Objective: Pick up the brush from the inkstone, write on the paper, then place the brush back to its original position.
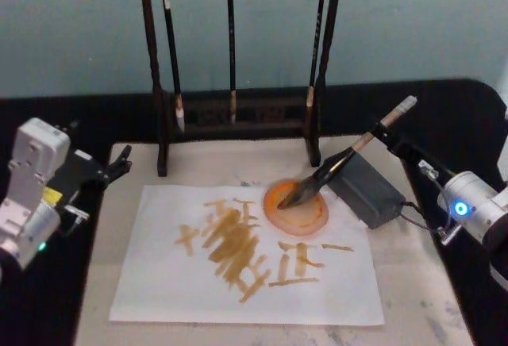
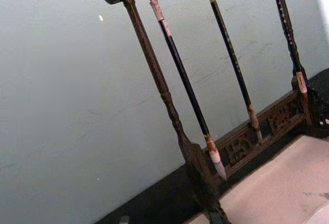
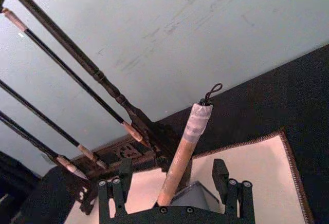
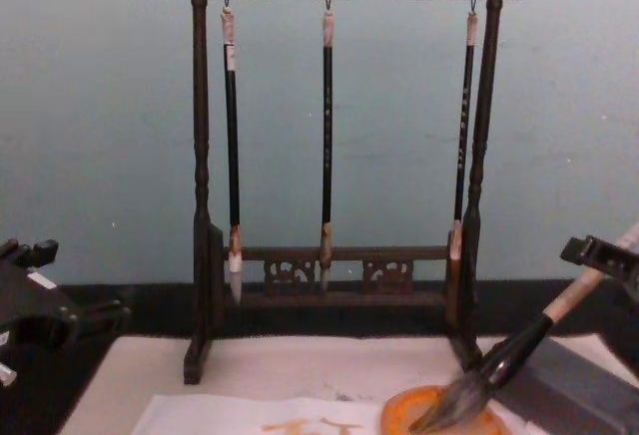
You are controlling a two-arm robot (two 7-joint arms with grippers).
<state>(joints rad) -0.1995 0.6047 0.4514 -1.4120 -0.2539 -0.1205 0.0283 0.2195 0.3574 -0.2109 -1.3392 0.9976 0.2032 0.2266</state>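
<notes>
- The brush point(image 1: 341, 160) lay slanted with its tuft in the inkstone point(image 1: 269, 202). Its shaft rested on a grey block point(image 1: 370, 194), probably so the handle stood raised for grasping.
- The right claw point(image 3: 172, 168) was open, its fingers point(image 3: 221, 175) straddling the tan shaft with gaps on both sides.
- The paper point(image 1: 159, 282) lay flat, the inkstone at its far edge within easy reach.
- The left claw point(image 1: 115, 165) sat parked at the left, out of the way.
</notes>
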